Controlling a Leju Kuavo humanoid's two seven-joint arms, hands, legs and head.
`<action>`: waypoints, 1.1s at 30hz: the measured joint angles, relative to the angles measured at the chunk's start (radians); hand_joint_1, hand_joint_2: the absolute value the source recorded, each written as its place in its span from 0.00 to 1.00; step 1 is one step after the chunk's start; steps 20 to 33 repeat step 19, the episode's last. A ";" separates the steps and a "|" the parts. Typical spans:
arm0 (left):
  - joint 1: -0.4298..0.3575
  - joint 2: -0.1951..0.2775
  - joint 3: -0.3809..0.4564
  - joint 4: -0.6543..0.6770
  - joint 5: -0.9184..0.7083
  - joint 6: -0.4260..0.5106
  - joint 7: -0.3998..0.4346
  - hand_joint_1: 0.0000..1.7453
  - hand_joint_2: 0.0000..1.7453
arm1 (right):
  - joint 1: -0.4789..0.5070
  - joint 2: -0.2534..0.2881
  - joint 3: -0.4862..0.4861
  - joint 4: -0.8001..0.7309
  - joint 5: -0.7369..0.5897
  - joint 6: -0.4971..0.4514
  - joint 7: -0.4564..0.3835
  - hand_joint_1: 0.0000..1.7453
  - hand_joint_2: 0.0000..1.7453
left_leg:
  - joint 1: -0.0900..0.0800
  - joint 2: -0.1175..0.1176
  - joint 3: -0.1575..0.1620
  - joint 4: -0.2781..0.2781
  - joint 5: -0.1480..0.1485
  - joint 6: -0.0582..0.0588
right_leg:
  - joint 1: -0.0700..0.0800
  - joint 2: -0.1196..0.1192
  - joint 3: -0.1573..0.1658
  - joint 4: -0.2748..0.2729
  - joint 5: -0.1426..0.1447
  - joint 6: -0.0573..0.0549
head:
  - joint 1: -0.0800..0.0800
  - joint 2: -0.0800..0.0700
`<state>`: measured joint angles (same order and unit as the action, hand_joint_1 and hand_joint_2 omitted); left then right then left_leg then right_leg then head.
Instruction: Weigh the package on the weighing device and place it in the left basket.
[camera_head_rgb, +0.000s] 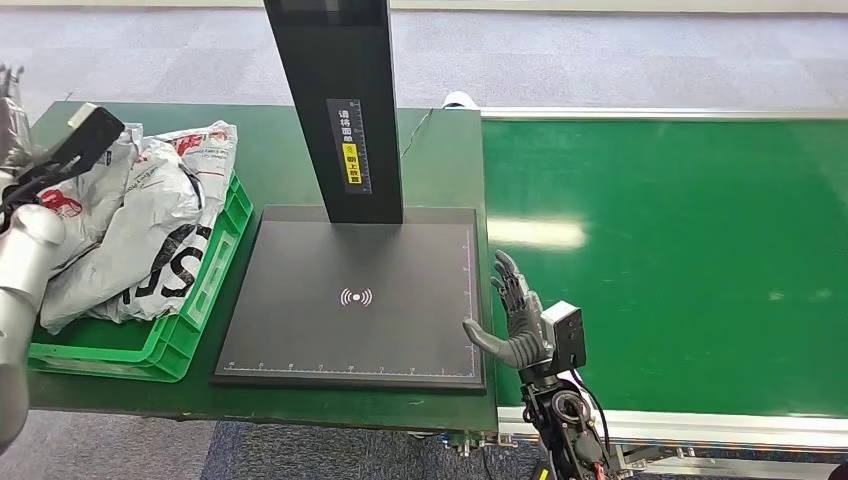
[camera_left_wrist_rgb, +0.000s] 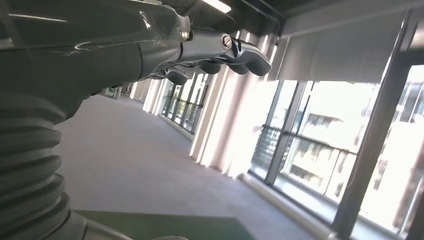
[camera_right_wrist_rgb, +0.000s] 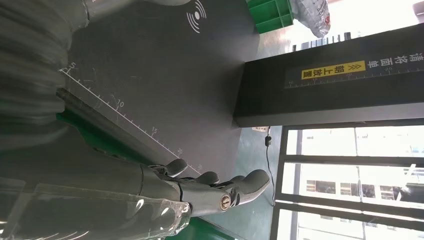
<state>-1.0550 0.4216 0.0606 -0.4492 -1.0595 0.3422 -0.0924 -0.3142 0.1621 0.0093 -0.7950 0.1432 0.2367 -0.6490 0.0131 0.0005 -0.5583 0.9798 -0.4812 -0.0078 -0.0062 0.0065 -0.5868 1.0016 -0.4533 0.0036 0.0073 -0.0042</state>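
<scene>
Head view: grey-white packages (camera_head_rgb: 130, 225) heaped in the green basket (camera_head_rgb: 190, 320), left of the black weighing platform (camera_head_rgb: 355, 300). Right hand (camera_head_rgb: 520, 320) at the platform's right edge, fingers spread, holding nothing. Left wrist view: left hand (camera_left_wrist_rgb: 220, 50) raised, fingers extended, nothing held. Right wrist view: right hand fingers (camera_right_wrist_rgb: 215, 182) straight beside the platform's ruler edge (camera_right_wrist_rgb: 120, 107).

Grey carpet floor (camera_head_rgb: 620, 55) runs beyond the green counter (camera_head_rgb: 280, 150) from nine to three o'clock. Tall windows (camera_left_wrist_rgb: 320, 135) with dark frames let in bright daylight; a ceiling light (camera_left_wrist_rgb: 220, 5) glows overhead.
</scene>
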 joint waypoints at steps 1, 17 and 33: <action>0.006 -0.003 0.019 -0.021 0.034 0.038 -0.039 0.00 1.00 | 0.000 0.000 0.000 0.000 -0.001 -0.001 0.000 0.00 1.00 | 0.000 0.000 0.000 0.000 0.000 0.000 | 0.000 0.000 0.000 0.000 0.000 0.000 | 0.000 0.000; 0.591 -0.249 0.176 -0.816 1.146 -0.070 -0.590 0.00 1.00 | -0.034 0.000 0.025 0.052 -0.043 -0.033 -0.041 0.00 0.25 | -0.005 0.004 0.004 0.000 -0.004 0.002 | -0.005 0.004 0.002 -0.001 -0.002 0.002 | -0.006 0.000; 0.715 -0.317 0.135 -0.915 1.206 -0.202 -0.601 0.00 1.00 | -0.030 0.000 0.030 0.054 -0.030 -0.056 -0.042 0.00 0.67 | -0.005 0.005 0.004 0.000 -0.005 0.003 | -0.005 0.005 0.002 -0.001 -0.002 0.002 | -0.005 0.000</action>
